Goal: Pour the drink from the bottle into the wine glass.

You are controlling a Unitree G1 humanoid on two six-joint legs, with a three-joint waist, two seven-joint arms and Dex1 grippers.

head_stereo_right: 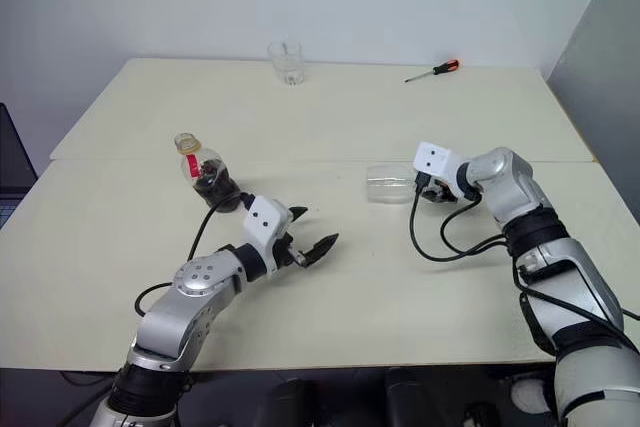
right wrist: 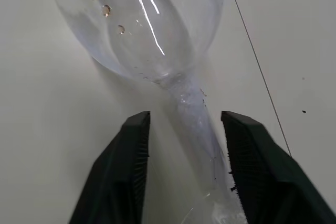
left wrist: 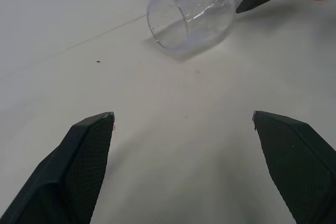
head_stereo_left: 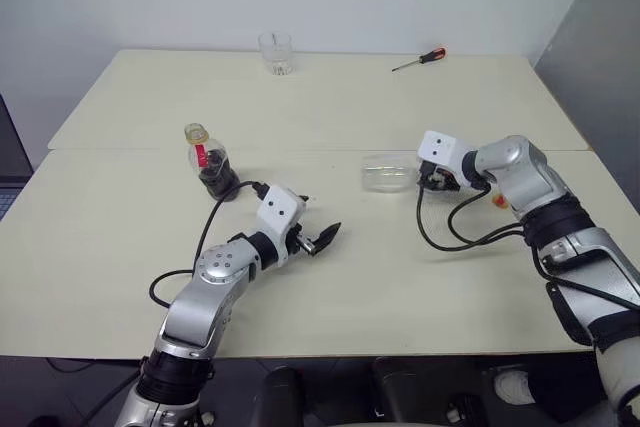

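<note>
Wine glass (head_stereo_left: 388,173) lying on its side mid-worktop (head_stereo_left: 330,107), rim toward the bottle (head_stereo_left: 208,161), stem between right end effector (right wrist: 184,129) fingers, not clamped. Left end effector (left wrist: 184,124) spread apart.

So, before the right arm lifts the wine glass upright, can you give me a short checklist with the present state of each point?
1. Wine glass position: lying on its side on the table. Not ok for pouring yet.
2. Right gripper placement: one finger on each side of the stem, just below the bowl. Ok.
3. Right jaws closed firmly on the stem: narrow gaps visible on both sides. Cannot tell.
4. Bottle: upright, cap off, drink in its lower part. Ok.
5. Left gripper: jaws wide open, holding nothing, apart from the bottle. Ok.
6. Screwdriver and tumbler: far from both arms. Ok.
</note>
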